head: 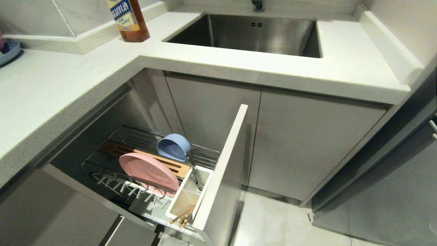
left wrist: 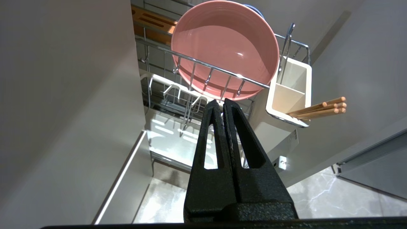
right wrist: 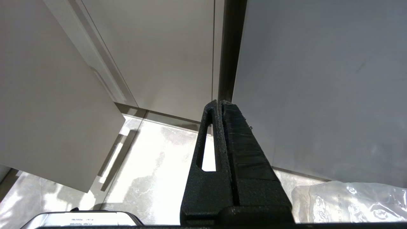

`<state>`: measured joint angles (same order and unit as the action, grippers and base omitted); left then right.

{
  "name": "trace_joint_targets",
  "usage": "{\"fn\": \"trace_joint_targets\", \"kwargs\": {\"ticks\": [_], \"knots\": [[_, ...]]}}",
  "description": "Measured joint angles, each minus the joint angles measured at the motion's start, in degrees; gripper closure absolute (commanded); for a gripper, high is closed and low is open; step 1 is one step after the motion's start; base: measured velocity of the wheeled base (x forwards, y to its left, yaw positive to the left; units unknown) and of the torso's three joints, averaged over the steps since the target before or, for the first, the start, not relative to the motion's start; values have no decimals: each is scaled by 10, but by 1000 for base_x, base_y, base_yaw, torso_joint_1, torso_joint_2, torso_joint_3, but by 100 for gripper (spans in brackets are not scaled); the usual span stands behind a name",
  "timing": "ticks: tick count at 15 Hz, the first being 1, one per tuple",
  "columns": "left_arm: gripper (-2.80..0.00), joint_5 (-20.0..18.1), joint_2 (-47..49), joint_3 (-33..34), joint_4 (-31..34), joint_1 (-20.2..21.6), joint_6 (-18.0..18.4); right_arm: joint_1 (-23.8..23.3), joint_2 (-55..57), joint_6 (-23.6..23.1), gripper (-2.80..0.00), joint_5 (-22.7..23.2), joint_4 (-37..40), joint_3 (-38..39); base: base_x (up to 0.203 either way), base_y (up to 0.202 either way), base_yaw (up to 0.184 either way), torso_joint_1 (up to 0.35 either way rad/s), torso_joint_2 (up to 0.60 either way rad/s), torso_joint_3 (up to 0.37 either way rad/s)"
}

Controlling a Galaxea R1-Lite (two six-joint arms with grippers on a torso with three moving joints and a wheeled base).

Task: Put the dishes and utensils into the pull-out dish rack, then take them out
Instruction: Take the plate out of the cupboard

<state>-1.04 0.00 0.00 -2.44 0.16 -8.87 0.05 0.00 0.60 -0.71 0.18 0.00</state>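
1. Rack loaded: the pull-out dish rack [head: 150, 160] is drawn out below the tabletop [head: 51, 99], w/ the pink plate [head: 148, 171] standing on edge, the blue bowl [head: 174, 147] tipped behind it, and the chopsticks [head: 181, 216] in the white utensil cup [head: 186, 200].
2. Key relation: our left gripper [left wrist: 220, 103] sits low outside the rack, tips just short of the plate's lower rim; plate lies straight ahead and above, face toward us.
3. Left is clearly nearer; jaws pressed together, holding nothing. We'd need to open before unloading.
4. Right gripper [right wrist: 219, 103] also closed, empty, parked facing cabinet doors, away from the rack.
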Motion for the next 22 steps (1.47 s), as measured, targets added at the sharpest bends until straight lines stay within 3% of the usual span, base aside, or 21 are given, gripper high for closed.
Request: {"fn": "trace_joint_targets", "kwargs": {"ticks": [22], "knots": [[0,-2,0,0,1,0,-5,0,0,0,0,0,0,0,0,0,0,0,0,0]]}}
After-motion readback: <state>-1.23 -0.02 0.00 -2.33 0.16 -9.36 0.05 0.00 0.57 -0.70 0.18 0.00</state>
